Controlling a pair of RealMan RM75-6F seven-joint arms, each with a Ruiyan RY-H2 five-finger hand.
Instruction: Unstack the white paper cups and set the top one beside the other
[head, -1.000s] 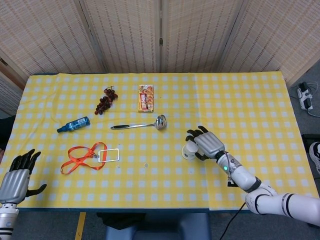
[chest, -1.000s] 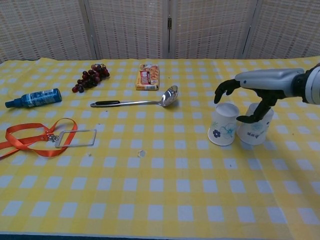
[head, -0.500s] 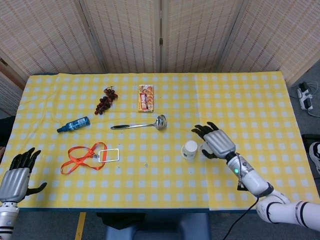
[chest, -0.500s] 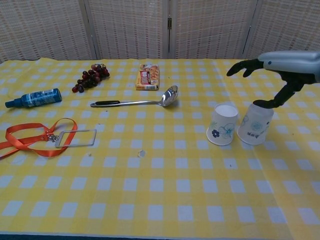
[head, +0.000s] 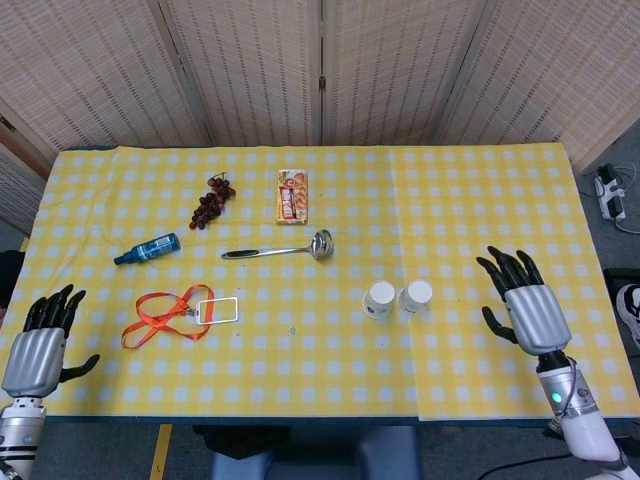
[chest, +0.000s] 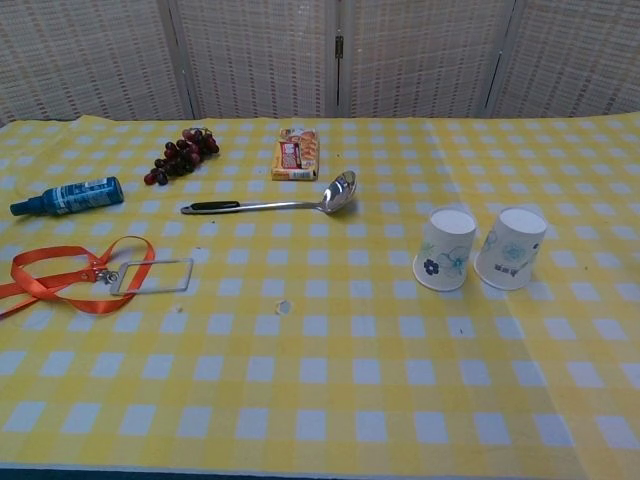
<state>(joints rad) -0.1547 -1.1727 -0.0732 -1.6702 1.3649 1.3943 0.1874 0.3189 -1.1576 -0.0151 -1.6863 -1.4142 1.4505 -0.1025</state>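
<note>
Two cups (chest: 446, 249) (chest: 511, 248) stand upside down, side by side, right of table centre, barely apart. Looks done. Right hand (head: 527, 309) empty, fingers spread, well clear by the front right edge. Left hand (head: 40, 346) empty, fingers apart, front left corner. Park both; don't brush the cups.

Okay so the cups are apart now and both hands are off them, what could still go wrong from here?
Two small risks, as judgements. The two paper cups, one and the other, stand upside down, very close together and look light, so any nudge or a tug on the tablecloth could tip one into the other. The right hand hovers open above their level on that side of the table; a sweep down and inward from there could catch the nearer cup. The left hand is far off and looks harmless.
</note>
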